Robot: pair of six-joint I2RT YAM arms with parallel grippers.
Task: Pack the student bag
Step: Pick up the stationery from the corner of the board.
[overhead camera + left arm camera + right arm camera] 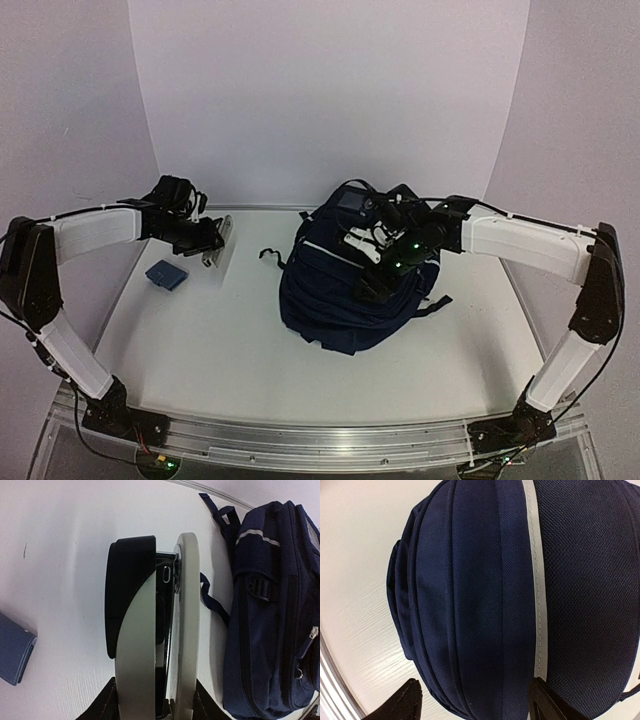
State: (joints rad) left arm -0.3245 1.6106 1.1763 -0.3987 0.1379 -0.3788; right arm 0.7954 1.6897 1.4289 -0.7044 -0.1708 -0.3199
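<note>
Packing looks barely begun, as far as these views show. The student bag (345, 300) lies in a heap on the counter (230, 350), and the zip lines seen from the right wrist run unbroken, so no compartment appears to be open. Whether anything is already inside cannot be told.

Two things are plainly still outside. A flat grey-and-black object (145, 645) is held on edge to the left of the bag, with a bare strip of counter between them. A small blue pouch (166, 274) lies on the counter further left of the bag, beyond that object.

The likely remainder is to open a compartment, put both items in and close it.

The left hand (208, 243) is clamped on the grey-and-black object, one finger on each flat side. From that hand the bag lies to the right, near but apart, its strap ends trailing on the counter toward the hand.

The right hand (475, 705) hangs directly over the bag, above its upper part. Its fingers (402, 702) are spread wide, one toward the bag's edge and the other over the mesh panel beyond the pale stripe. They hold nothing, and whether the tips touch the fabric cannot be made out.
</note>
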